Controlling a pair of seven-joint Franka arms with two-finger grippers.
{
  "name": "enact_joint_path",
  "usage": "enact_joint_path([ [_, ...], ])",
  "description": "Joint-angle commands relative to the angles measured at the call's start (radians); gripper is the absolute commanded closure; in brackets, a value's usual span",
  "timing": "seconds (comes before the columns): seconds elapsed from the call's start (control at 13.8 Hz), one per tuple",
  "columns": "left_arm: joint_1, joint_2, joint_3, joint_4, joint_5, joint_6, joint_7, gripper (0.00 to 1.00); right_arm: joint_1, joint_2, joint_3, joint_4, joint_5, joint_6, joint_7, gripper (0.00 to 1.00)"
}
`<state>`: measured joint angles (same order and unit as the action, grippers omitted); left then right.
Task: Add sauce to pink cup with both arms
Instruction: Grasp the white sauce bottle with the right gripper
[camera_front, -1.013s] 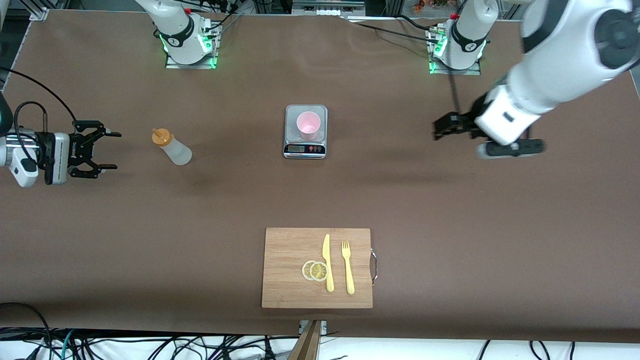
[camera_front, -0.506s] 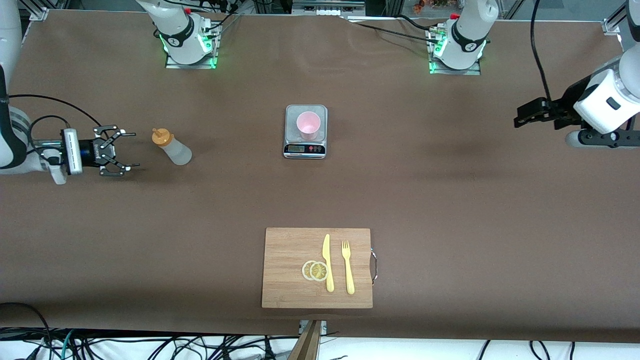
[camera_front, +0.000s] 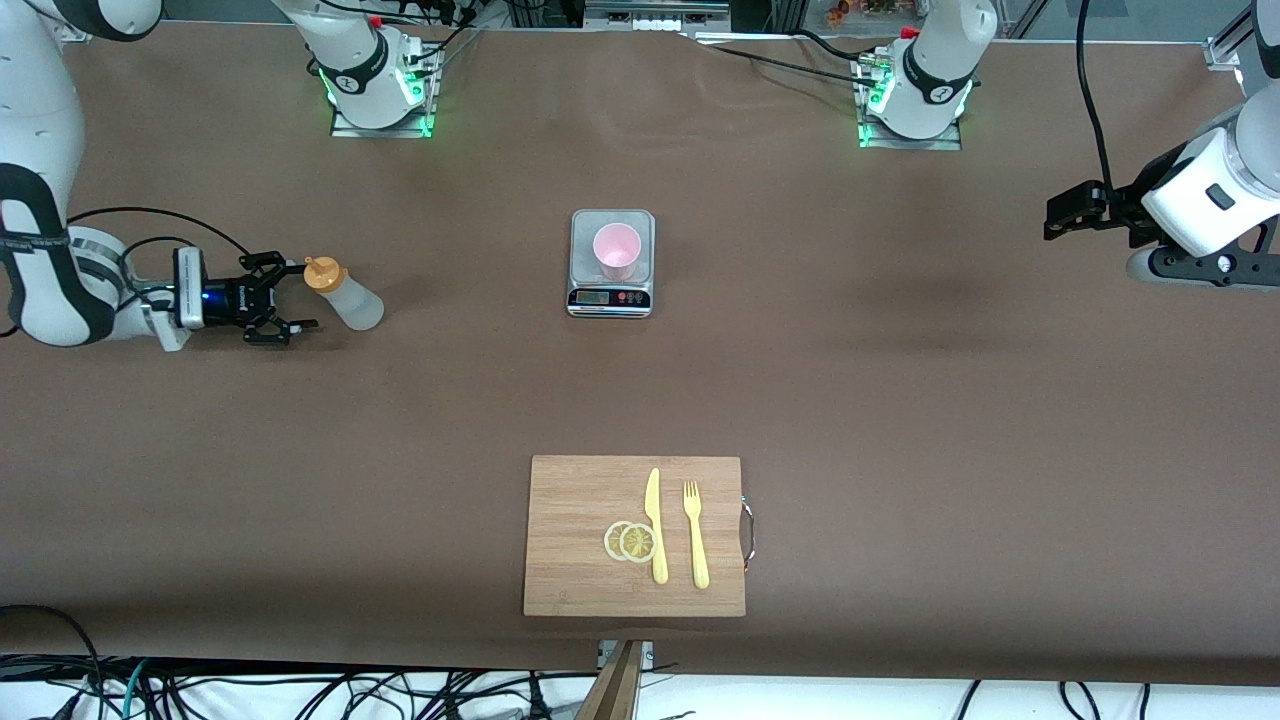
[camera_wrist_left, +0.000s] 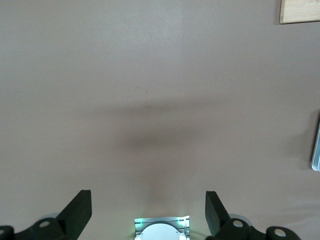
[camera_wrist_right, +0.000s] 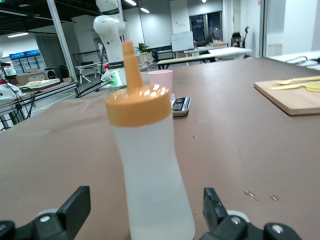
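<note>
Front view: right hand (camera_front: 292, 296) advanced, open, flanking sauce (camera_front: 344, 294); left hand (camera_front: 1072, 212) open, apparently retreated.

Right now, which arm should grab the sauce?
Right. Its open tool is level with the sauce, fingers on either side of it. The left tool waits at the table's other end.

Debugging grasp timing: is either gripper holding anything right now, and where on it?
Nothing held. Right gripper is open beside the sauce bottle, fingers not closed on it. Left gripper is open over bare table.
</note>
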<state>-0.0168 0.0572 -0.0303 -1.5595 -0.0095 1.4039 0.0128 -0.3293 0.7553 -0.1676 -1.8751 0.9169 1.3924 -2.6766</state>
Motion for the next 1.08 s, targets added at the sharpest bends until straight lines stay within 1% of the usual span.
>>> enact_joint_path([
  [0.0, 0.015, 0.006, -0.013, 0.018, 0.028, -0.023, 0.029, 0.00, 0.033, 0.018, 0.005, -0.001, 0.020, -0.016, -0.042, 0.00],
  [0.14, 0.015, 0.010, -0.013, 0.027, 0.028, -0.023, 0.030, 0.00, 0.047, 0.032, 0.045, 0.005, 0.022, -0.012, -0.043, 0.00],
  [0.22, 0.017, 0.010, -0.013, 0.027, 0.028, -0.023, 0.030, 0.00, 0.055, 0.044, 0.054, 0.007, 0.043, -0.013, -0.046, 0.00],
  [0.29, 0.015, 0.013, -0.013, 0.030, 0.026, -0.023, 0.029, 0.00, 0.068, 0.052, 0.060, 0.008, 0.066, -0.010, -0.048, 0.00],
  [0.43, 0.015, 0.026, -0.014, 0.050, 0.026, -0.023, 0.029, 0.00, 0.085, 0.065, 0.062, 0.025, 0.071, -0.013, -0.043, 0.00],
  [0.65, 0.015, 0.032, -0.016, 0.053, 0.026, -0.023, 0.029, 0.00, 0.091, 0.067, 0.074, 0.027, 0.068, -0.013, -0.029, 0.01],
  [0.72, 0.014, 0.032, -0.017, 0.053, 0.026, -0.023, 0.027, 0.00, 0.098, 0.067, 0.074, 0.028, 0.057, -0.010, -0.020, 0.10],
  [0.8, 0.014, 0.032, -0.017, 0.053, 0.026, -0.023, 0.027, 0.00, 0.102, 0.065, 0.074, 0.034, 0.050, -0.009, 0.001, 0.36],
  [0.87, 0.015, 0.032, -0.017, 0.053, 0.026, -0.023, 0.029, 0.00, 0.108, 0.065, 0.074, 0.036, 0.042, -0.003, 0.013, 0.64],
  [0.94, 0.015, 0.032, -0.016, 0.053, 0.026, -0.023, 0.029, 0.00, 0.114, 0.064, 0.074, 0.036, 0.037, -0.003, 0.021, 0.88],
  [1.01, 0.015, 0.032, -0.016, 0.053, 0.026, -0.023, 0.029, 0.00, 0.130, 0.059, 0.074, 0.036, 0.034, 0.002, 0.030, 0.99],
])
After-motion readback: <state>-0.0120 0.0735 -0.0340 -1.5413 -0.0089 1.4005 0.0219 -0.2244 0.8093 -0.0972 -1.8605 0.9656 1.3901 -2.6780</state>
